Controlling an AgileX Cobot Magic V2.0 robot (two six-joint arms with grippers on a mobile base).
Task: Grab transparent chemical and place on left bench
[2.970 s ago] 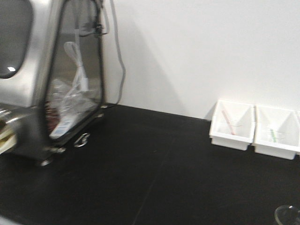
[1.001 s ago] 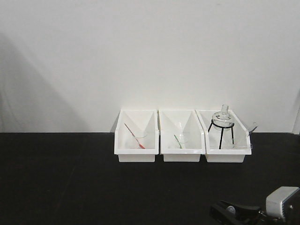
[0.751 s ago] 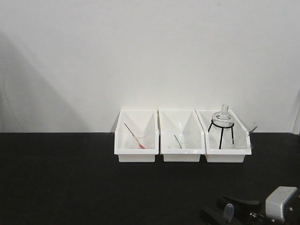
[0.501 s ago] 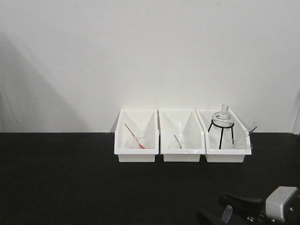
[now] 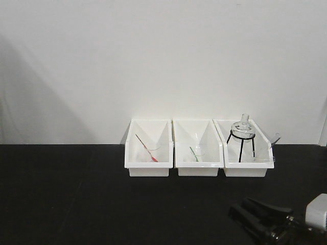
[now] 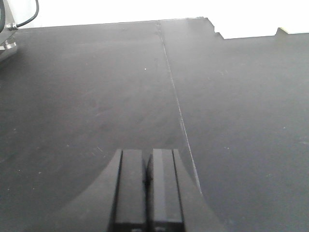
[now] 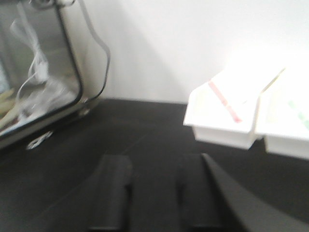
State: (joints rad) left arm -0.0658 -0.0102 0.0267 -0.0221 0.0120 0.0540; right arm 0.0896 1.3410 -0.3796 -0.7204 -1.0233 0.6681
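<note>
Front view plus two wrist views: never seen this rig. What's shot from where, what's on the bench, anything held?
It is a two-armed robot on a mobile base. The front view looks from the robot across a black bench at three white bins: a red dropper in one, a green dropper in the next, a flask on a tripod in the third. Each wrist view looks along one arm's fingers. The left gripper is shut, empty. The right gripper is open, empty; a steel chamber stands further along the bench.
</note>
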